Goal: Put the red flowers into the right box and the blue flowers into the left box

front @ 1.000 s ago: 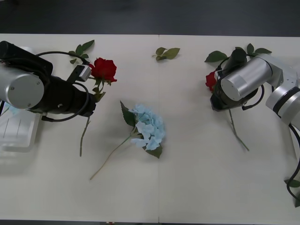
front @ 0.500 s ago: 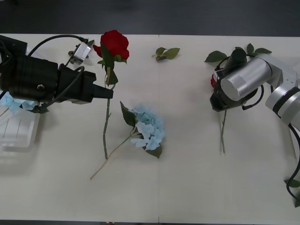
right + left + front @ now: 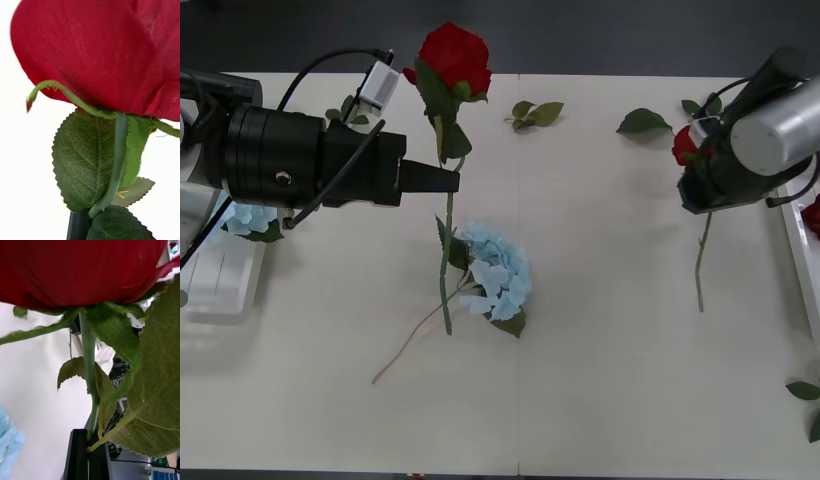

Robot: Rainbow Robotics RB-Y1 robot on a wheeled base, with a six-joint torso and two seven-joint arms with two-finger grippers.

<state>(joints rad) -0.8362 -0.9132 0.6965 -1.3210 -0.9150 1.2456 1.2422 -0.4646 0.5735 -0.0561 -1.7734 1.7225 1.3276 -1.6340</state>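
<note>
My left gripper (image 3: 450,180) is shut on the stem of a red rose (image 3: 453,55), held upright above the table; its stem end hangs over the blue hydrangea (image 3: 498,270) lying at the table's middle. In the left wrist view the black fingers (image 3: 79,455) pinch that stem (image 3: 88,363). My right gripper (image 3: 701,198) is shut on a second red rose (image 3: 686,146), whose stem (image 3: 118,157) shows in its wrist view. It hangs near the right box (image 3: 792,250), where another red bloom (image 3: 812,215) lies. A blue hydrangea (image 3: 243,218) rests in the left box (image 3: 220,285).
Loose green leaf sprigs (image 3: 640,122) lie at the table's far side (image 3: 537,112), beside the right arm and behind the left arm (image 3: 352,105). More leaves sit at the near right edge (image 3: 805,392). The near half of the table is mostly bare.
My left arm has lifted its rose off the table and carried it right, over the hydrangea. My right arm has carried its rose rightward, uncovering the right box's edge.
</note>
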